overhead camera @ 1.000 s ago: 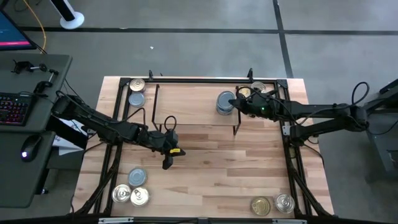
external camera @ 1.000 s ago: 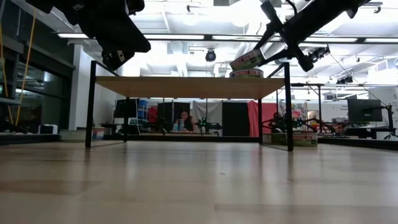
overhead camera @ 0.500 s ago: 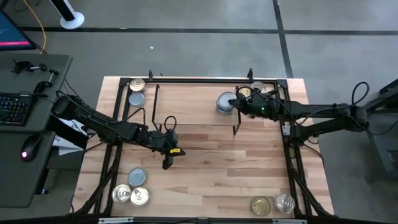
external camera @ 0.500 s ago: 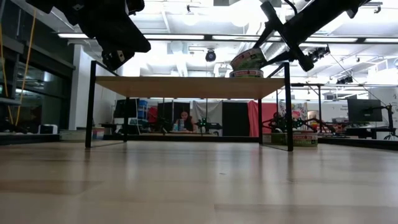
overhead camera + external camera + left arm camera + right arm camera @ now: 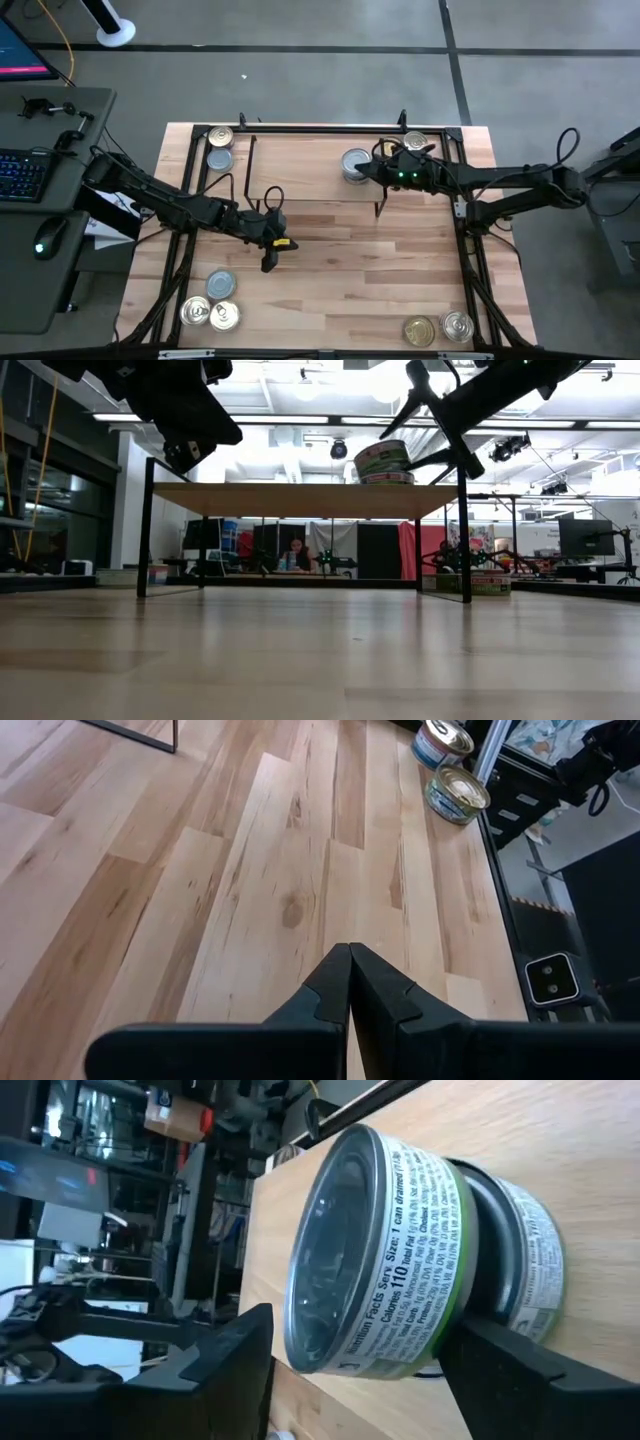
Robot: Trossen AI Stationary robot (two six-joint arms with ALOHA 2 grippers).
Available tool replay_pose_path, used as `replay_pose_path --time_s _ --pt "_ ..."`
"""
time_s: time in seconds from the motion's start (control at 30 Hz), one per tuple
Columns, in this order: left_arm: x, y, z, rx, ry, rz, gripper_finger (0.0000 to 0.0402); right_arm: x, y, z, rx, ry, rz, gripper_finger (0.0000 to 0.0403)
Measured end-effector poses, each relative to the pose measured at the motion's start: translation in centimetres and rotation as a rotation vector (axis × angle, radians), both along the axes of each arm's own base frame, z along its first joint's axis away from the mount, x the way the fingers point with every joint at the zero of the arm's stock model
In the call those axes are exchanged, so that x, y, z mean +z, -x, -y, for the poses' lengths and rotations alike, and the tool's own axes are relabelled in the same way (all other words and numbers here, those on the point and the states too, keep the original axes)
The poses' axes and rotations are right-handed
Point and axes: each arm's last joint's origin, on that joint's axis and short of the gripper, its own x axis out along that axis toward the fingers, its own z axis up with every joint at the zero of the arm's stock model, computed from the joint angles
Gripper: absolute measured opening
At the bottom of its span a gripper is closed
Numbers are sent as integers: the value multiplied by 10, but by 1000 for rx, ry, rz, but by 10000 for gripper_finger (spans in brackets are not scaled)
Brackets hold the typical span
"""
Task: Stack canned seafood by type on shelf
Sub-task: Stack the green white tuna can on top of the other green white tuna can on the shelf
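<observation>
Sitting tilted on another tin on the shelf [image 5: 300, 165], the top tin [image 5: 354, 163] has the right pincer [image 5: 366, 168] spread around it; left pincer [image 5: 268, 262] hangs shut over the bench [image 5: 340, 270].

1. The counter [image 5: 330, 270] is made of pale planked wood with a smooth, faintly glossy finish.
2. The shelf [image 5: 300, 165] is seen as a light-wood board.
3. The top tin [image 5: 370, 1255] has a shiny metal end and a glossy printed paper label.
4. The right gripper [image 5: 360, 1365] is matt black.
</observation>
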Motion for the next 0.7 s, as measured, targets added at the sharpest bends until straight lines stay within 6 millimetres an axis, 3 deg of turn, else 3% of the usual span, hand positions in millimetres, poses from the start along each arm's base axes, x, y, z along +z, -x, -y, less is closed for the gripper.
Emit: replay_pose_path --time_s 0.5,0.7 --pt "0 0 0 0 -1 -3 0 17 18 -3 46 106 4 264" --pt "-1 0 0 0 -2 -7 0 12 21 -3 41 82 -48 264"
